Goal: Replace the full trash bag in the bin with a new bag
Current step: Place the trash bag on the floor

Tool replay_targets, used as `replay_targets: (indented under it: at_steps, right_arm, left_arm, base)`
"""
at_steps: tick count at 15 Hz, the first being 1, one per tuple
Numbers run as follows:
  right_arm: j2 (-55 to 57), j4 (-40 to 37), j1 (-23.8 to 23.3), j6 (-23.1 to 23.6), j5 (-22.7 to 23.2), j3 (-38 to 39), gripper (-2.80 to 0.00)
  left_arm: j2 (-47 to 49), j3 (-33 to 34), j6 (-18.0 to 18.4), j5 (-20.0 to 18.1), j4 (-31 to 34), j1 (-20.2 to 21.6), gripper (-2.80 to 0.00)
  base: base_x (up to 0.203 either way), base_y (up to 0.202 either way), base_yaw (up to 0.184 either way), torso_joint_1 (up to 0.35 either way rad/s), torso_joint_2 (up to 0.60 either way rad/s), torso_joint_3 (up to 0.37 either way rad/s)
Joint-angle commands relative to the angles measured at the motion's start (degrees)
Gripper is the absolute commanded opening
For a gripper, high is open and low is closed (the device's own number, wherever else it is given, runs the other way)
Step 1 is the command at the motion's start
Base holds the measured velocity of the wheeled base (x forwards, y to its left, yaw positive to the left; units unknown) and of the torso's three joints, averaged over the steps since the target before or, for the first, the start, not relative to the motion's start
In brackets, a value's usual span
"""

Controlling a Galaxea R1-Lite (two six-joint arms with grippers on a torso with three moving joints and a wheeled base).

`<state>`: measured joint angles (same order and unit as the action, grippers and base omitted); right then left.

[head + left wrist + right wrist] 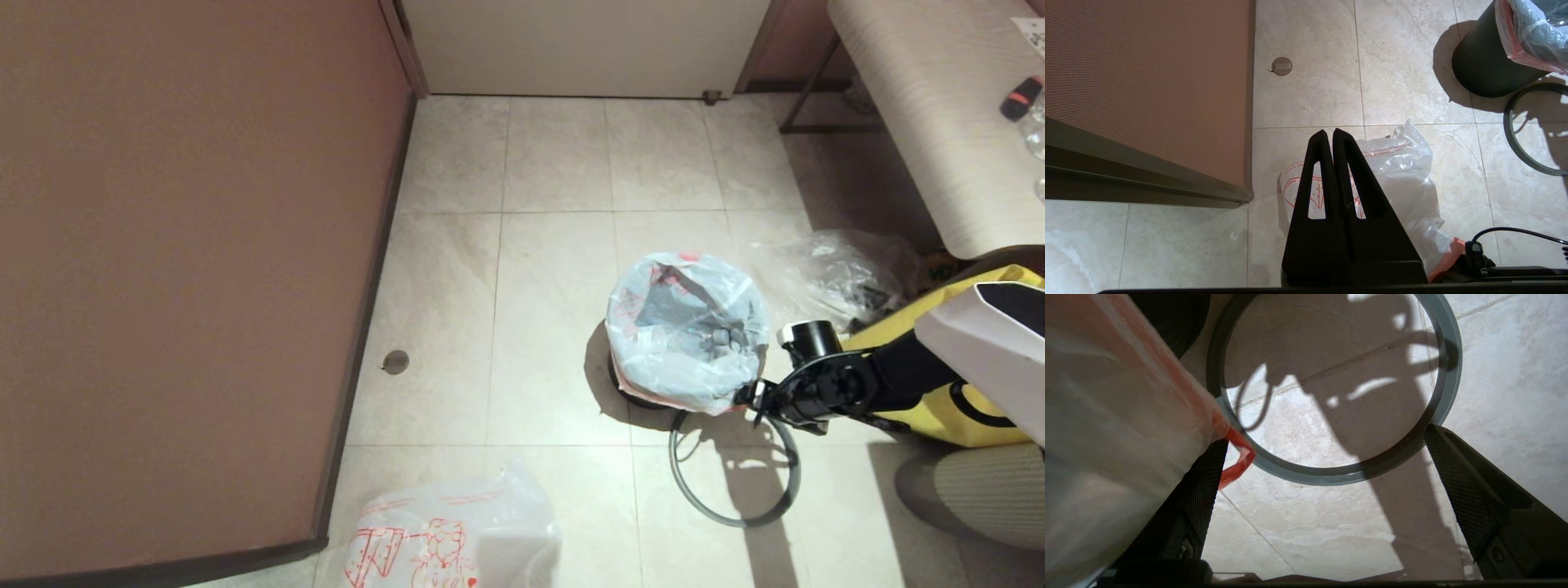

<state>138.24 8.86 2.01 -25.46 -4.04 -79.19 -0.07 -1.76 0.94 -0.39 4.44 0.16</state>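
new bag (445, 535) cut off by frame edge

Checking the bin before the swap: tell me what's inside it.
The bin holds the full trash bag, folded over its rim; crumpled grey rubbish shows inside. The bin's bottom is covered. The open right end effector is beside it; the grey hoop lies on the floor.

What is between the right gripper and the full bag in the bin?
Nothing visible. The right gripper is open at the near side of the full trash bag, whose film already lies against one finger. The grey hoop lies on the floor below, off the bin.
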Motion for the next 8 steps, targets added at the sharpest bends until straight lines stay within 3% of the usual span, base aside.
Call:
replay_targets:
  at_steps: [1,5,6,8]
  right_arm:
    - [2.4,0.7,0.0,0.8,-0.4,0.0,0.0]
    - [3.1,3.0,-0.2,3.2,-6.7,-0.1,0.0]
    - [2.7,3.4,-0.2,3.2,-7.8,-0.1,-2.8]
    - [0.5,3.4,-0.2,3.2,-8.5,0.4,-2.8]
  left_arm:
    - [0.1,0.0,0.0,0.0,0.0,0.0,-2.8]
    - [0.1,0.0,0.0,0.0,0.0,0.0,-2.8]
    - [0.1,0.0,0.0,0.0,0.0,0.0,-2.8]
    - [0.1,0.0,0.0,0.0,0.0,0.0,-2.8]
  base:
    - [0.0,0.0,0.0,0.0,0.0,0.0]
    - [0.0,0.0,0.0,0.0,0.0,0.0]
    - [0.0,0.0,0.0,0.0,0.0,0.0]
    - [0.0,0.0,0.0,0.0,0.0,0.0]
